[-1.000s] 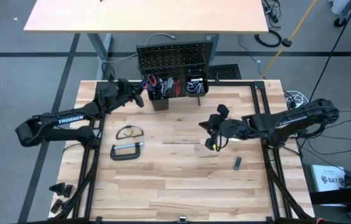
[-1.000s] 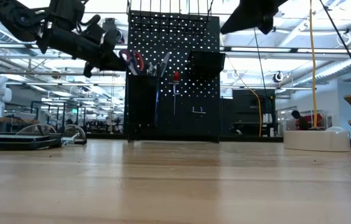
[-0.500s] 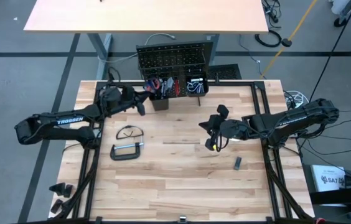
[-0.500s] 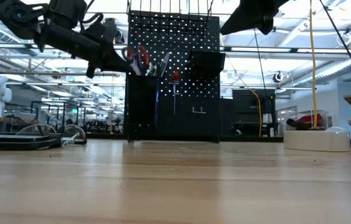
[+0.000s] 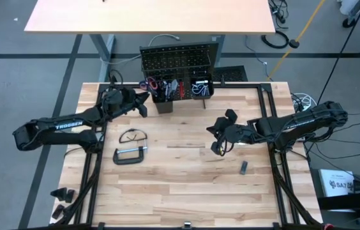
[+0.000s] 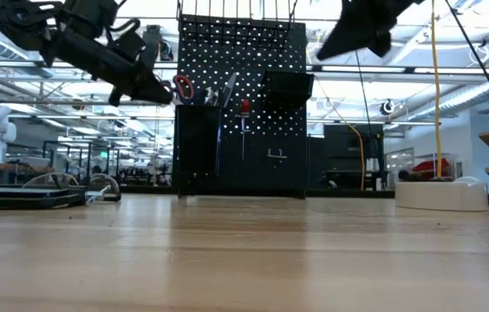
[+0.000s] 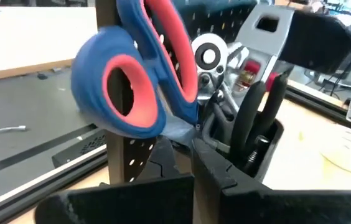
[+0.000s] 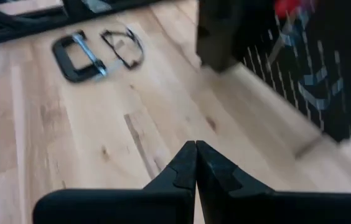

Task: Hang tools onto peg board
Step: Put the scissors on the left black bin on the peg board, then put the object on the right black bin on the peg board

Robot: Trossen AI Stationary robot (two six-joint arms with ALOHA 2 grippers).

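High view: the left end effector (image 5: pixel 143 105) hangs beside the peg board (image 5: pixel 177 61), fingers pressed together, just beside the red-handled scissors (image 5: pixel 149 84) that sit in a bin at the board's foot. The right end effector (image 5: pixel 215 145), also closed and empty, hovers over mid-surface (image 5: pixel 186 185). Safety glasses (image 5: pixel 132 136) and a C-clamp (image 5: pixel 131 155) lie on the wood, near each other.

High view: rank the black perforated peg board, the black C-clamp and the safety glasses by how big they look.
1. Black perforated peg board, clearly largest.
2. Black C-clamp and clear safety glasses look much alike; too close to rank.
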